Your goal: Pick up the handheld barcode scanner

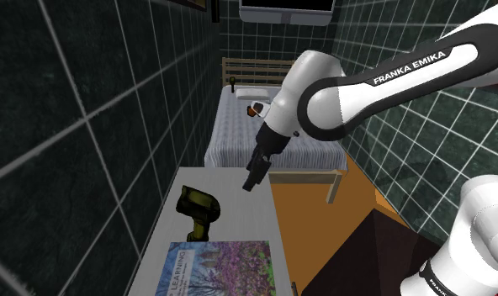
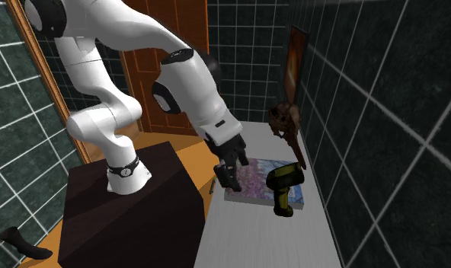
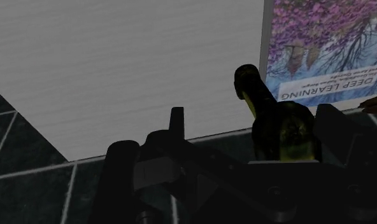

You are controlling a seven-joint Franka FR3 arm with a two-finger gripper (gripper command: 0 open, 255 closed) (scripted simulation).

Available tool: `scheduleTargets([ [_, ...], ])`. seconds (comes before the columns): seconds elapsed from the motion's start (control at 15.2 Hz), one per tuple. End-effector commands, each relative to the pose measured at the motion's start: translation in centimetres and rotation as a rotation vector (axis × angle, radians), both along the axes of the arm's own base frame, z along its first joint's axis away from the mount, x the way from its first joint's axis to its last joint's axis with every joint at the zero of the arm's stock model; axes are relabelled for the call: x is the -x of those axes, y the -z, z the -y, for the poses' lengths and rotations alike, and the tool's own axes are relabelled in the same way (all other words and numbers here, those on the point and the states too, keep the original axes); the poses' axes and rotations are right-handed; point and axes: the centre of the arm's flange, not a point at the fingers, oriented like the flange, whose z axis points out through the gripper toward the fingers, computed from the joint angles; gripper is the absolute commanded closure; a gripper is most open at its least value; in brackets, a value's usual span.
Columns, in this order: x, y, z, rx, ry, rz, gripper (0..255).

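Above the tabletop (image 1: 243,214), hovers with end effector (image 1: 253,181) open and empty, apart from the barcode scanner (image 1: 198,210) standing by the book (image 1: 218,269), probably lining up its grasp.

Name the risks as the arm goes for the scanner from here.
The scanner stands close to the tiled wall, so the hand might strike the tiles. It looks propped upright on its handle; a sideways nudge could topple it. The book lies right beside it and may get dragged.
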Motion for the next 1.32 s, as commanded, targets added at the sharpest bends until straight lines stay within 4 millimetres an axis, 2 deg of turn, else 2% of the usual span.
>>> scheduleTargets([
  [0.0, -0.6, 0.8, -2.3, -0.015, -0.047, 0.020, 0],
  [0.4, -1.2, 3.1, -8.9, -0.059, -0.188, 0.074, 0],
  [0.46, -1.2, 3.1, -8.9, -0.059, -0.188, 0.074, 0],
  [0.92, -1.2, 7.1, -8.9, -0.059, -0.188, 0.074, 0],
  [1.06, -1.2, 7.1, -8.9, -0.059, -0.188, 0.074, 0],
  [1.12, -1.3, 7.1, -8.9, -0.059, -0.188, 0.074, 255],
  [1.25, -1.3, 7.2, -8.9, -0.059, -0.188, 0.074, 255],
])
